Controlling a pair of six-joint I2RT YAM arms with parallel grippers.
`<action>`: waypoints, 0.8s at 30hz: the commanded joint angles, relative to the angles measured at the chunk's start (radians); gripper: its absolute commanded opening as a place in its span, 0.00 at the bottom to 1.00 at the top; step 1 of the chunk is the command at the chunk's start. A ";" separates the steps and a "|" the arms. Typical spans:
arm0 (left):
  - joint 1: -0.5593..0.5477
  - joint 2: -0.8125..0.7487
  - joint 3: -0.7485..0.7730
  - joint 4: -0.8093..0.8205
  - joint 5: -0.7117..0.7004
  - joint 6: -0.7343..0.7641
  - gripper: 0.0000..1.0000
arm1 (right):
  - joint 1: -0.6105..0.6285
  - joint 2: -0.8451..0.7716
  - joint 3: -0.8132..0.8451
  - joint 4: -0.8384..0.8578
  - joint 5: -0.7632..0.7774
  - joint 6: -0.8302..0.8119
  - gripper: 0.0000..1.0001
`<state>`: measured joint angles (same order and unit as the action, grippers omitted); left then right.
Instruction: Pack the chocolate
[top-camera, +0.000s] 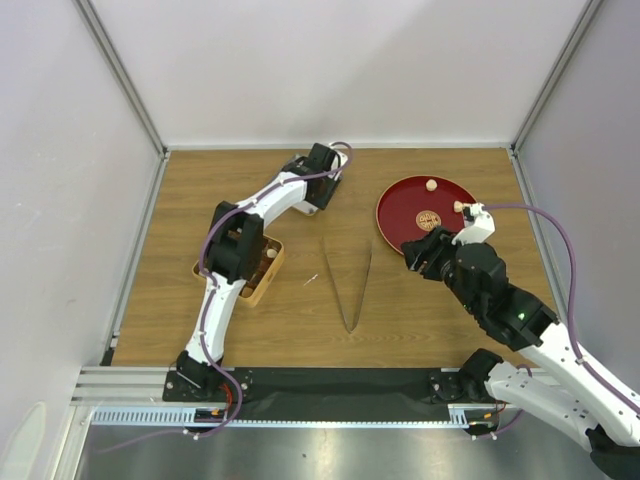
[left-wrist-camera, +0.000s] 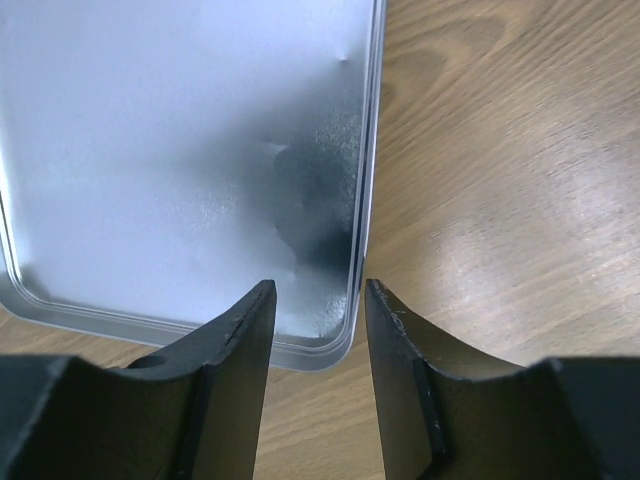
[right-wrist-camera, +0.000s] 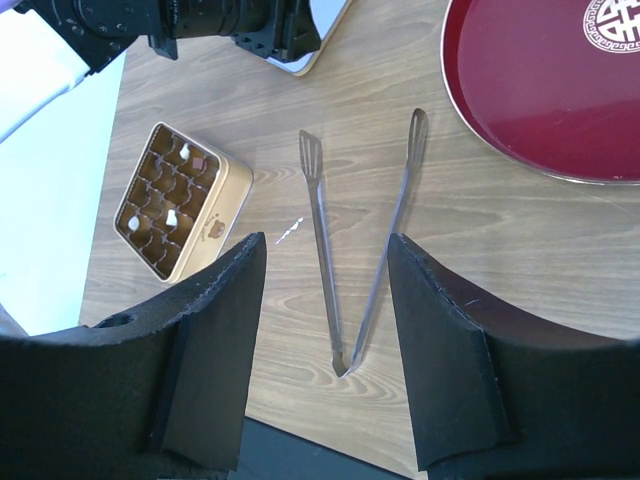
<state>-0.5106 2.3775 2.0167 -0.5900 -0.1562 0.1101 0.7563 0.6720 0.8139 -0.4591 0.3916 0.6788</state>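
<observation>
From above, finds the tongs (top-camera: 348, 318) lying mid-bench (top-camera: 400, 310), joined end toward the arm bases, probably parked there within reach of either arm. Puts the red plate (top-camera: 400, 215) beyond and right of the tongs, carrying two pieces of the chocolate (top-camera: 430, 184) near its far and right rim, apparently waiting for transfer. Sets the grid box (top-camera: 262, 280) left of the tongs, half hidden under the left arm (top-camera: 225, 255), a cream piece showing inside. Leaves bare wood on both sides of the tongs, room enough for a descent, with walls closing in well beyond them on three sides. From the left wrist, shows the left jaws partly apart and gripping nothing, straddling the near corner rim of the upturned lid (left-wrist-camera: 180, 150), flat and silver side up, beyond the tongs, seemingly set aside to keep the box open. From the right wrist, looks down between the right jaws, roughly half open and empty, straight at the tongs (right-wrist-camera: 340, 355); reads as lining up over them. Shows the box (right-wrist-camera: 225, 200) left of the tongs, a few pieces already in compartments and most cells vacant, the plate's rim to their right, and a small white scrap (right-wrist-camera: 290, 232) just left of them.
</observation>
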 joint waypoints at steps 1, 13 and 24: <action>0.004 0.002 0.039 0.005 0.046 0.010 0.47 | 0.001 0.014 0.036 0.022 0.023 -0.018 0.57; 0.004 0.040 0.033 -0.007 0.073 -0.015 0.40 | -0.002 0.026 0.033 0.033 0.013 -0.015 0.58; 0.010 0.016 0.034 -0.030 0.139 -0.059 0.10 | 0.000 0.014 0.033 0.025 0.029 -0.013 0.58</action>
<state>-0.5045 2.4077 2.0182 -0.5976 -0.0654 0.0765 0.7563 0.6941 0.8139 -0.4534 0.3965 0.6762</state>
